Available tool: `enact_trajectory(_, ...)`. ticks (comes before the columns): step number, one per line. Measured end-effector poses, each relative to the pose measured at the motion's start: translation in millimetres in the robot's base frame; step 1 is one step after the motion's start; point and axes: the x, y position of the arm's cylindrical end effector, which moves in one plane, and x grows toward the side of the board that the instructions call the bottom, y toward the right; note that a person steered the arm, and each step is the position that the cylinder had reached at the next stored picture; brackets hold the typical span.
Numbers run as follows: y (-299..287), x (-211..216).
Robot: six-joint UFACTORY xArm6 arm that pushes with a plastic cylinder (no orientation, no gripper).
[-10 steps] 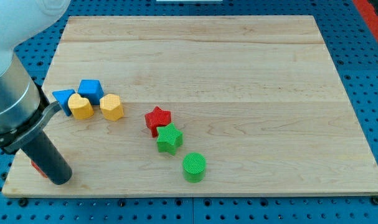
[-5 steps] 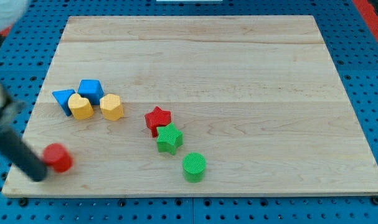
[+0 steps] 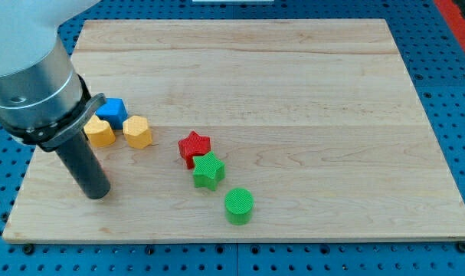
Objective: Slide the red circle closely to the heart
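Near the left edge, the tip (image 3: 96, 193), a bare rod holding nothing, stands close to the yellow heart (image 3: 99, 133), red circle unseen, so a push may knock the heart away.

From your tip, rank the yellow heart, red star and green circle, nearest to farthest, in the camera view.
My tip sits near the board's lower left.
1. Yellow heart: just above the tip, partly behind the arm.
2. Red star: to the tip's right, mid-board.
3. Green circle: farthest right, near the bottom edge.
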Motion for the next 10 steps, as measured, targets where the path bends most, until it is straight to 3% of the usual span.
enact_trajectory(2,-66.8,7.5)
enact_trajectory(4,-44.7,-36.4)
enact_trajectory(7,-3.3,-11.3)
enact_trajectory(10,-6.1,-43.7)
